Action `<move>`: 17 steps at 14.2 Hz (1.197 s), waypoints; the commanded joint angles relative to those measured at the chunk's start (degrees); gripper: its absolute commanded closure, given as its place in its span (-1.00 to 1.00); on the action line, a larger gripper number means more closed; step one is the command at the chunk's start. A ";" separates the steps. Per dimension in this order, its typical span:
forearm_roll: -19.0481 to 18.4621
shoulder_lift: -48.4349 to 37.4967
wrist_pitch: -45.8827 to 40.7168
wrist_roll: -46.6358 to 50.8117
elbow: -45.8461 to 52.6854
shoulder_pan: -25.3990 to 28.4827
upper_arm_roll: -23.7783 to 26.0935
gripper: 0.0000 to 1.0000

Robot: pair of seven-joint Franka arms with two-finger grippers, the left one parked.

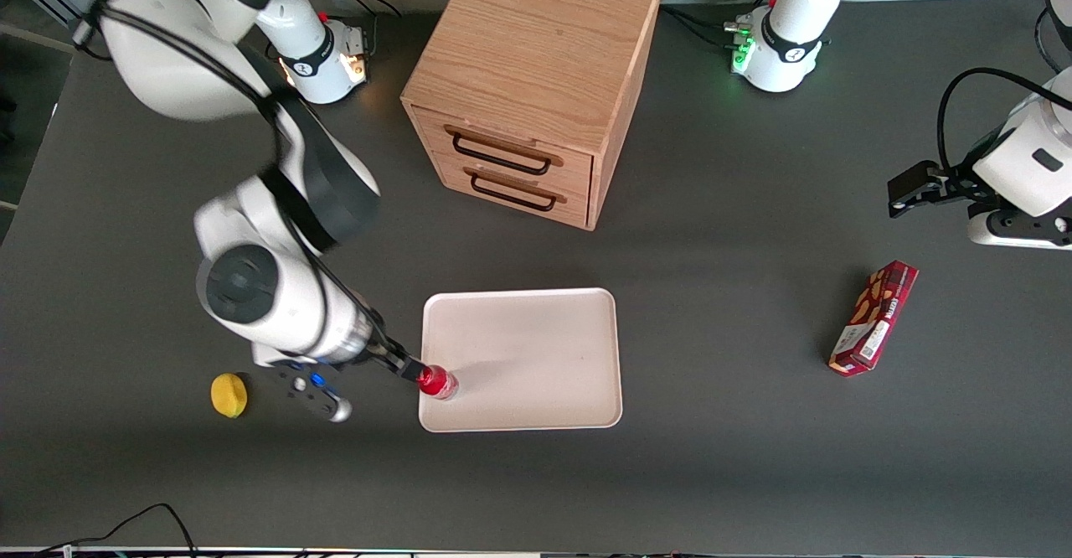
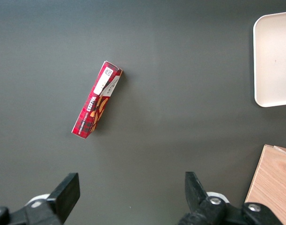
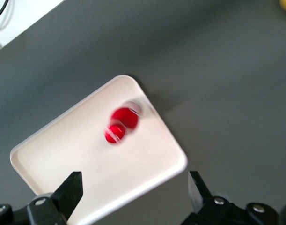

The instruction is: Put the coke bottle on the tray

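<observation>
Tool (image 1: 412,370) of the right arm hangs low in the front view's frame, at the tray's (image 1: 536,332) edge toward the working arm's end, and there it shows as a dark tip just beside the bottle's (image 1: 437,382) red cap. That view does not tell whether the two touch. The right wrist view does: the tool (image 3: 135,187) is spread wide, its fingers (image 3: 72,192) well apart from the bottle (image 3: 120,124), which is seen from above, somewhat blurred, with nothing pinched between them. The bottle stands on the tray (image 3: 63,154), inside the rim, in the corner nearer the front camera and toward the working arm's end.

A yellow round thing (image 1: 229,395) lies on the dark counter (image 1: 712,457) near the arm's wrist, apart from the tray. A wooden chest of drawers (image 1: 536,80) sits in the upper middle of the front frame, farther from the camera than the tray, its two drawers facing the tray. A dark red snack box (image 1: 873,317) lies well apart toward the parked arm's end; the left wrist view shows the box (image 2: 97,99) flat on the counter and one end of the tray (image 2: 274,56).

Most of the tray's floor is bare, and open counter runs all round its rim.
</observation>
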 commanded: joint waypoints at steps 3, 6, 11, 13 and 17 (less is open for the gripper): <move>6.33 -26.06 -12.21 -18.17 -16.62 -7.29 -1.79 -1.00; 16.96 -40.83 -10.21 -31.53 -30.94 -7.22 -16.09 -1.00; 20.42 -56.67 1.28 -42.37 -56.08 -6.96 -25.09 -1.00; 20.51 -59.24 4.29 -43.09 -60.77 -6.17 -25.28 -1.00; 21.90 -56.27 1.50 -40.46 -55.44 -3.35 -27.47 -1.00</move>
